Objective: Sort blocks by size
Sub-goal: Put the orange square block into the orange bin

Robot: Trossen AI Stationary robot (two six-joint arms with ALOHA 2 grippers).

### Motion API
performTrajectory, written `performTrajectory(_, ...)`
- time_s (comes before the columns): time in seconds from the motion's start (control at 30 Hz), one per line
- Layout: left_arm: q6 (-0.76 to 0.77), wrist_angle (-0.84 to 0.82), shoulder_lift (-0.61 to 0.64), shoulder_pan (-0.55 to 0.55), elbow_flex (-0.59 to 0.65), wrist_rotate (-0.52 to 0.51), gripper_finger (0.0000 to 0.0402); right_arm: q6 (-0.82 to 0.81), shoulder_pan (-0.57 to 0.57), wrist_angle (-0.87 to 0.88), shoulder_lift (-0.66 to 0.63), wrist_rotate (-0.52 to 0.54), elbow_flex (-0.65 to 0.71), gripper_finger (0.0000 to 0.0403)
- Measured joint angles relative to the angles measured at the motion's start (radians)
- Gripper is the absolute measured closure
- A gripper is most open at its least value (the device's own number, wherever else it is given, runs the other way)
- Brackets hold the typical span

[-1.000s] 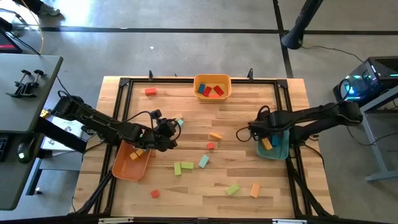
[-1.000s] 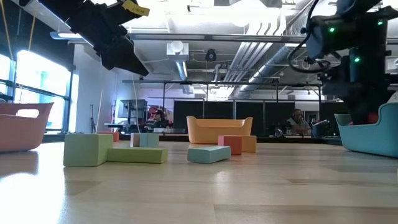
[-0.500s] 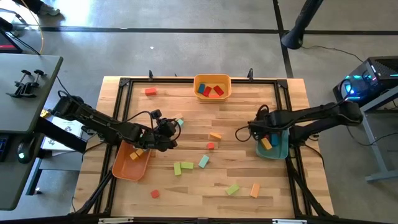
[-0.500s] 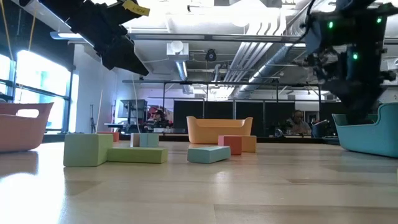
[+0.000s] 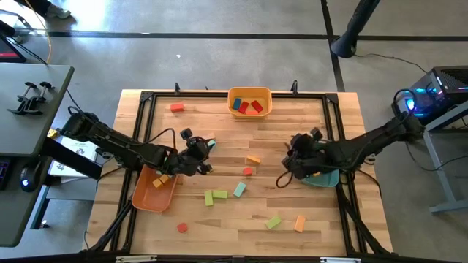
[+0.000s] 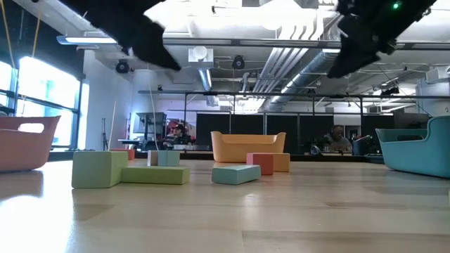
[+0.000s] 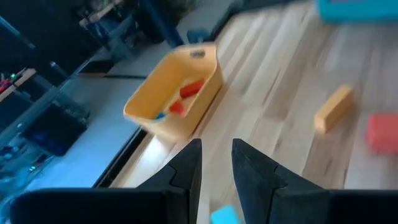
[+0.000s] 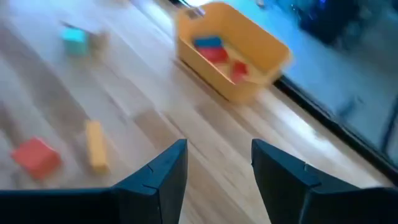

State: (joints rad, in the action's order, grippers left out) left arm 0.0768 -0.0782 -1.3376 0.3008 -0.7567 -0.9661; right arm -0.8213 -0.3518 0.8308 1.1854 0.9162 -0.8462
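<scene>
Beside teal tray (image 5: 326, 177), right gripper (image 5: 289, 165) seemingly empty.

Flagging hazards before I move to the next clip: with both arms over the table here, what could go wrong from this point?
1. The right claw is open and empty beside the teal tray; swinging out, its arm may nudge that tray.
2. The left claw hovers by a small teal block close to a pale block; a grab there could push both away.
3. Both claws face the orange bar and red cube mid-table, so the arms might crowd each other.
</scene>
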Motion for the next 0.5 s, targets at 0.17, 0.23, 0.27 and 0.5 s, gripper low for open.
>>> performTrajectory(0.17,-0.127,0.221,0.0,-0.027,0.0,0.134,0.0328,0.272,-0.012,-0.392,0.0,-0.055,0.137,0.0229)
performTrajectory(0.23,-0.18,0.312,0.0,-0.041,0.0,0.206,0.0328,0.365,-0.009,-0.549,0.0,-0.112,0.206,0.0229)
performTrajectory(0.27,-0.2,0.35,0.0,-0.047,0.0,0.236,0.0328,0.397,-0.008,-0.624,0.0,-0.139,0.24,0.0229)
performTrajectory(0.5,-0.237,0.468,0.0,-0.065,0.0,0.309,0.0328,0.51,-0.009,-1.069,0.0,-0.274,0.423,0.0229)
